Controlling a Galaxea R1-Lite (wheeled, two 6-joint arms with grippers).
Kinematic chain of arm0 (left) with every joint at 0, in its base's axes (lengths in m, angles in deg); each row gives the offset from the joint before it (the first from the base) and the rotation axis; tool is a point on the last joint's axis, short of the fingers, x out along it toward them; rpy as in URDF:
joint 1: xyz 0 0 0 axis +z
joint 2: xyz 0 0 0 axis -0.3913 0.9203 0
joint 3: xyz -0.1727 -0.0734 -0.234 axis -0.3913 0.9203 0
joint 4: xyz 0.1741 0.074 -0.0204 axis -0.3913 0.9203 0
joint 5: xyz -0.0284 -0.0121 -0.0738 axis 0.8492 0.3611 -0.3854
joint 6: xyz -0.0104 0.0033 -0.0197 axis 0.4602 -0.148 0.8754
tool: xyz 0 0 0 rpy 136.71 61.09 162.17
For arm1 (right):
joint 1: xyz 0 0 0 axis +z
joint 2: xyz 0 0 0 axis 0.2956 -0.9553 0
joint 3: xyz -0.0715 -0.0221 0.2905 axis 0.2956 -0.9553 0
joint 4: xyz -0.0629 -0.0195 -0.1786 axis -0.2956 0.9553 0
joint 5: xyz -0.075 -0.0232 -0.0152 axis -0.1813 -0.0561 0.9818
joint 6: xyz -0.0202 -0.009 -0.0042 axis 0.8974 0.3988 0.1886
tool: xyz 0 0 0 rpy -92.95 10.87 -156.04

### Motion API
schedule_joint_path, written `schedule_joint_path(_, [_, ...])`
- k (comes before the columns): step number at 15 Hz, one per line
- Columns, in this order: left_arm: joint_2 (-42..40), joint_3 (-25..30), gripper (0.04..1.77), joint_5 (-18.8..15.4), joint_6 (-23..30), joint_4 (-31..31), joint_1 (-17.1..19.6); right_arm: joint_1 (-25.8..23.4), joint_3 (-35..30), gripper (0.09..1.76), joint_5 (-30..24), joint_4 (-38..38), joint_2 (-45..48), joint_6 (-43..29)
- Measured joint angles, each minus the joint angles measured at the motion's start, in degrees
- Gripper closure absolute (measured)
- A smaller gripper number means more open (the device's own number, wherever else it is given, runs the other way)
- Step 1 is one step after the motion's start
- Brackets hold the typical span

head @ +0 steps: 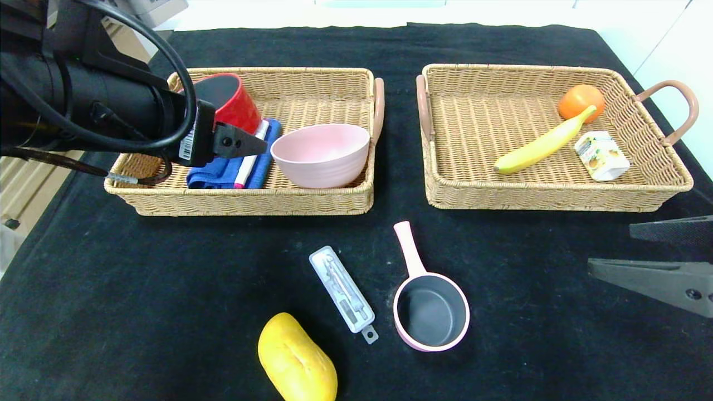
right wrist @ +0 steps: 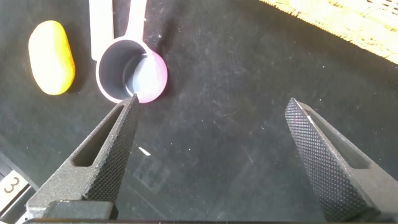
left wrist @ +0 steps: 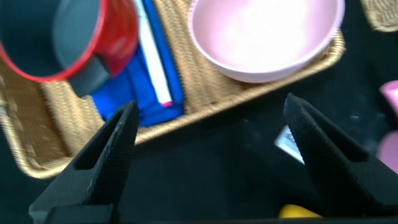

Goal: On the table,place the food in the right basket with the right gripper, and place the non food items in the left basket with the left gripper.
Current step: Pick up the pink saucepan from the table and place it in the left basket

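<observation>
On the black table (head: 167, 289) lie a yellow mango-like fruit (head: 297, 359), a slim white case (head: 342, 292) and a small pink saucepan (head: 430, 309). The left basket (head: 245, 203) holds a red pot (head: 231, 100) and a pink bowl (head: 322, 155). In the right basket (head: 546, 195) are an orange (head: 581, 101), a banana (head: 543, 145) and a drink carton (head: 601, 156). My left gripper (left wrist: 212, 104) hangs open and empty over the left basket's front rim, beside the bowl (left wrist: 264, 37). My right gripper (right wrist: 212, 104) stands open and empty above bare cloth, right of the saucepan (right wrist: 130, 68).
A blue cloth (head: 223, 170) with a white pen (head: 250, 159) on it lies in the left basket between pot and bowl. The baskets' brown handles (head: 379, 108) face each other across a narrow gap. The table's right edge (head: 696, 161) runs close to the right basket.
</observation>
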Motion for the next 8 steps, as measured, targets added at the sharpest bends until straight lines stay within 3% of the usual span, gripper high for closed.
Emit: schedule_joint_path(8, [0.3, 0.9, 0.11, 1.4, 11.6, 9.1, -11.1, 0.0, 0.0, 0.14, 0.0, 0.0, -0.1, 0.0])
